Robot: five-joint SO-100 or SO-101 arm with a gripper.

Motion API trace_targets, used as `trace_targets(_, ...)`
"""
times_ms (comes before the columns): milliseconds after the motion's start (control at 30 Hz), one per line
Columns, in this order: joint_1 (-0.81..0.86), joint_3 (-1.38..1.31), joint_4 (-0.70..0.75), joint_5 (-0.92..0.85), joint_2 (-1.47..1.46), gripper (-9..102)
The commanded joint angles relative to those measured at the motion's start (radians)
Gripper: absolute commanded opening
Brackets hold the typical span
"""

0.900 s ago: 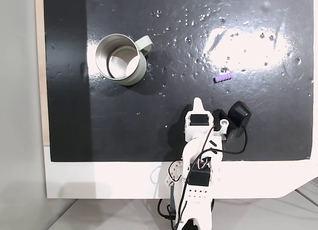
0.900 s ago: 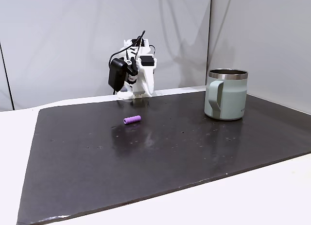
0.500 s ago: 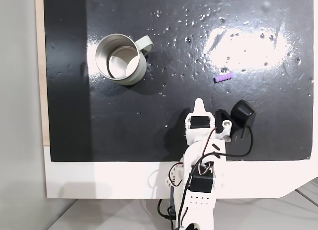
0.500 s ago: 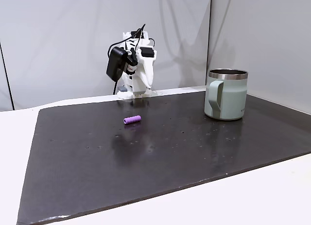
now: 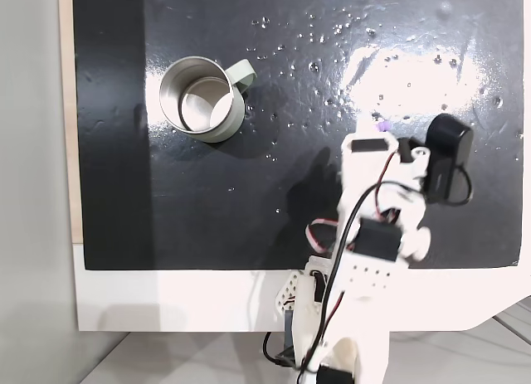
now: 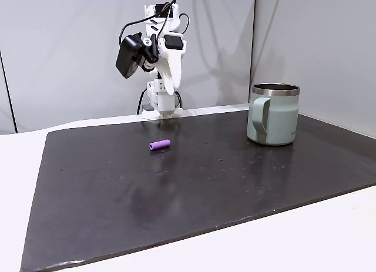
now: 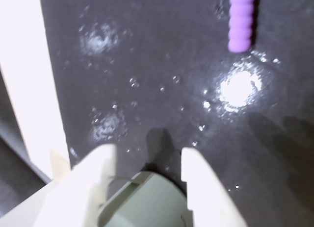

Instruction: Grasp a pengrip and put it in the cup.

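The pengrip (image 6: 160, 145) is a small light-purple ribbed tube lying on the black mat (image 6: 194, 184), left of centre in the side fixed view. From above, the arm (image 5: 371, 193) covers most of it, and a purple end (image 5: 382, 127) peeks out. In the wrist view the pengrip (image 7: 242, 21) lies at the top right, ahead of and to the right of my gripper (image 7: 147, 156). The gripper is open, with the cup showing between its white fingers (image 7: 105, 161). The cup (image 5: 203, 99) stands upright at the mat's upper left, and the cup (image 6: 273, 114) is far left of the raised arm (image 6: 158, 54).
The glossy black mat (image 5: 290, 36) has small bumps and a bright glare patch (image 5: 398, 65). It lies on a white table (image 6: 329, 237). A black camera (image 5: 446, 156) and cables hang on the arm's wrist. Grey walls stand behind.
The arm has lifted from its folded pose and swung right in the view from above, and it now stands over the pengrip and hides most of it. The cup and pengrip have not moved.
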Motion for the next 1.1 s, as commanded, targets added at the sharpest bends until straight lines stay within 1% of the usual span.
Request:
trace_targets(0, 0.041, -0.204, 0.041, -0.040, -0.147, 25)
trace_targets(67, 0.058, -0.262, 0.072, -0.067, -0.239, 28)
trace_targets(167, 0.083, -0.305, 0.087, -0.084, -0.336, 29)
trace_targets(533, 0.089, -0.301, 0.025, -0.120, -0.575, 29)
trace_targets(767, 0.103, -0.256, -0.046, -0.144, -0.630, 28)
trace_targets(1067, 0.115, -0.255, -0.074, -0.146, -0.703, 27)
